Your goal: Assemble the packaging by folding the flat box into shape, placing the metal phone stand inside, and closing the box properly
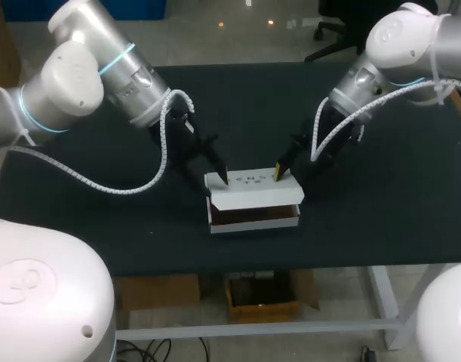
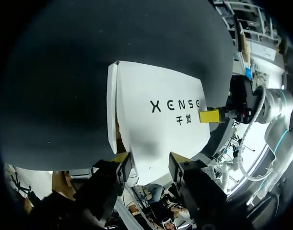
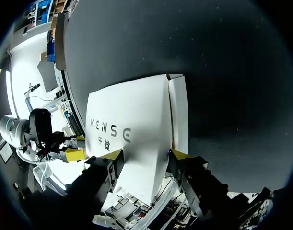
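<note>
Black table (image 1: 381,211), bearing one white cardboard box (image 1: 253,223) spanning between the two pincers; judged light, thin-walled and easily creased, best handled at the short ends. Its lid (image 1: 245,197), half-lowered, lies under the left gripper (image 1: 224,179) and right gripper (image 1: 278,173), both spread and grasping nothing. Dark lettering on the lid, between the tips.

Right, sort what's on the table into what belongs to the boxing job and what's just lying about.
Job:
- white packaging box, folded into shape, lid not fully shut
- left gripper, at the lid's end
- right gripper, at the lid's other end
- metal phone stand: not visible

Not the job:
- black table
</note>
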`<state>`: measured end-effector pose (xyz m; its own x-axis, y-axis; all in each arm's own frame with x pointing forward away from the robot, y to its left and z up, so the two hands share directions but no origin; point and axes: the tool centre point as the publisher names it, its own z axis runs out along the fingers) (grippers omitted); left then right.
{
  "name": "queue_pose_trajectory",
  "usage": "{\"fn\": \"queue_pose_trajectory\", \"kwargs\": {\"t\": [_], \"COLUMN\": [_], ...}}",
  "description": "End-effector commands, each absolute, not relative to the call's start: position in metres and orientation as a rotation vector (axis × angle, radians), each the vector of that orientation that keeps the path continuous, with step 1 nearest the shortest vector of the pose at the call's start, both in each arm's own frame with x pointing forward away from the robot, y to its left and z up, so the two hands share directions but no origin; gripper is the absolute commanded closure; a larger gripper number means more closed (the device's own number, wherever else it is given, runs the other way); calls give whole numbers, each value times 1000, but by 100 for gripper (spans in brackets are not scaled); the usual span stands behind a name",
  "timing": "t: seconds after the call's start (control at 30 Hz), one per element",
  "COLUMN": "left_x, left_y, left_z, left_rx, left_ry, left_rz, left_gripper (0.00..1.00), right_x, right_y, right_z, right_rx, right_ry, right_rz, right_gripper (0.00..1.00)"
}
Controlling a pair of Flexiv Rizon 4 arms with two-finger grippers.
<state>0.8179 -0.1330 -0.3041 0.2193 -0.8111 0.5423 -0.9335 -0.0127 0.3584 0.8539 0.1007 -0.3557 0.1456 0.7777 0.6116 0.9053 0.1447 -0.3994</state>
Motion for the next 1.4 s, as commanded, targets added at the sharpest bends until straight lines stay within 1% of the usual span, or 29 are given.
{"fn": "queue_pose_trajectory", "kwargs": {"t": [0.03,0.4,0.57,0.6,0.63,0.67,0.7,0.73,0.77,0.8,0.97,1.07,1.17,1.4], "left_x": [815,814,813,813,812,811,811,811,811,810,805,802,800,797], "left_y": [-130,-119,-110,-108,-106,-105,-103,-101,-99,-97,-94,-97,-102,-112], "left_z": [-304,-314,-313,-312,-311,-310,-308,-306,-303,-301,-289,-284,-280,-271], "left_rx": [1855,1859,1872,1877,1877,1881,1884,1884,1884,1885,1880,1880,1868,1862], "left_ry": [-1609,-1587,-1579,-1580,-1591,-1594,-1600,-1611,-1621,-1633,-1699,-1748,-1794,-1870], "left_rz": [239,235,255,261,270,273,284,295,302,317,367,372,377,385], "left_gripper": [49,48,43,41,34,21,14,11,2,0,0,0,0,0], "right_x": [854,853,853,853,853,853,853,853,853,853,851,859,852,853], "right_y": [101,102,103,103,103,104,104,104,104,104,103,99,102,101], "right_z": [-357,-356,-356,-356,-356,-356,-356,-356,-356,-356,-355,-352,-355,-356], "right_rx": [-1645,-1647,-1648,-1647,-1647,-1647,-1647,-1647,-1647,-1648,-1653,-1655,-1656,-1660], "right_ry": [-1647,-1648,-1650,-1650,-1650,-1650,-1650,-1650,-1650,-1649,-1647,-1647,-1645,-1638], "right_rz": [-205,-205,-205,-205,-205,-205,-205,-204,-204,-204,-207,-210,-210,-211], "right_gripper": [41,41,42,42,42,42,42,42,42,42,43,42,41,42]}}
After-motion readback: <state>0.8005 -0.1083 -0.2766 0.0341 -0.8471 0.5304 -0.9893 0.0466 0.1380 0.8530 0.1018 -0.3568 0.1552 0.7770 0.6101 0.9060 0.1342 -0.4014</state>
